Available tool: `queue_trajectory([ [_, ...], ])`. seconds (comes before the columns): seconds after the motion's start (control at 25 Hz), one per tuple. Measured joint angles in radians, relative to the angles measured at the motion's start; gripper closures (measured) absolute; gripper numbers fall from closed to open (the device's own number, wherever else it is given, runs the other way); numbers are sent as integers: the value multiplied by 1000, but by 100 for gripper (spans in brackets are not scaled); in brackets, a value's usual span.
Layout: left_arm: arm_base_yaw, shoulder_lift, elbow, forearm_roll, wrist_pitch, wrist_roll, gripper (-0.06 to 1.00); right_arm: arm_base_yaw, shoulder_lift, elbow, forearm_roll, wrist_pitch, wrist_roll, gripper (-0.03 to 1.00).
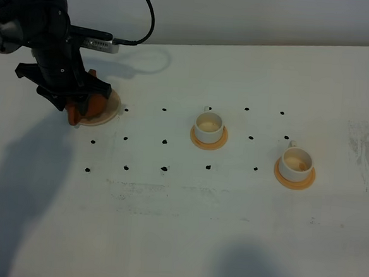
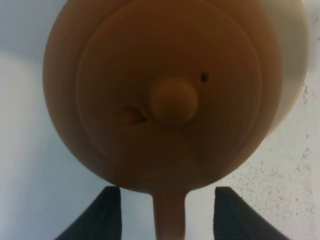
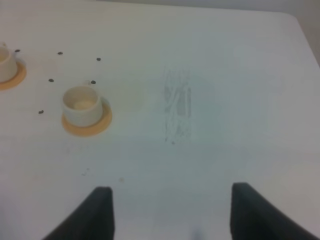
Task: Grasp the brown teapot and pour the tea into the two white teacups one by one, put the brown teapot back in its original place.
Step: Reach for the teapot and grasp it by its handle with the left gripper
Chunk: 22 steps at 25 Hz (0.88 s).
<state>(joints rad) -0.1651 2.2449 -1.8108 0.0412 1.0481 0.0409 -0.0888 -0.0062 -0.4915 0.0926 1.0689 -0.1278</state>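
The brown teapot (image 1: 93, 107) sits on its cream coaster, the original place (image 1: 112, 108), at the far left of the table. My left gripper (image 1: 79, 101) is down over it. In the left wrist view the teapot (image 2: 170, 90) fills the frame, its knobbed lid up, and its loop handle (image 2: 169, 215) lies between my two dark fingers (image 2: 102, 215) without touching them; the left gripper (image 2: 167, 202) is open. The two white teacups (image 1: 209, 123) (image 1: 295, 161) stand on orange-tan coasters at the middle and right. My right gripper (image 3: 170, 205) is open over bare table, with a teacup (image 3: 80, 104) ahead of it.
Small black dots (image 1: 164, 141) mark a grid across the table between teapot and cups. A scuffed grey patch (image 1: 364, 151) lies near the right edge. The left arm's cable (image 1: 142, 15) arcs above the back of the table.
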Motion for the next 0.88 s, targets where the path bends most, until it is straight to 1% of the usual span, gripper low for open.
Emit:
queue_trajectory([
  [0.52, 0, 15, 0, 1, 1, 0, 53, 0, 0, 0, 0, 0, 0, 45],
  [0.6, 0, 15, 0, 3, 1, 0, 57, 0, 0, 0, 0, 0, 0, 45],
  [0.68, 0, 15, 0, 3, 5, 0, 65, 0, 0, 0, 0, 0, 0, 45],
  [0.8, 0, 15, 0, 3, 10, 9, 84, 0, 0, 0, 0, 0, 0, 45],
  [0.88, 0, 15, 0, 4, 10, 25, 85, 0, 0, 0, 0, 0, 0, 45],
])
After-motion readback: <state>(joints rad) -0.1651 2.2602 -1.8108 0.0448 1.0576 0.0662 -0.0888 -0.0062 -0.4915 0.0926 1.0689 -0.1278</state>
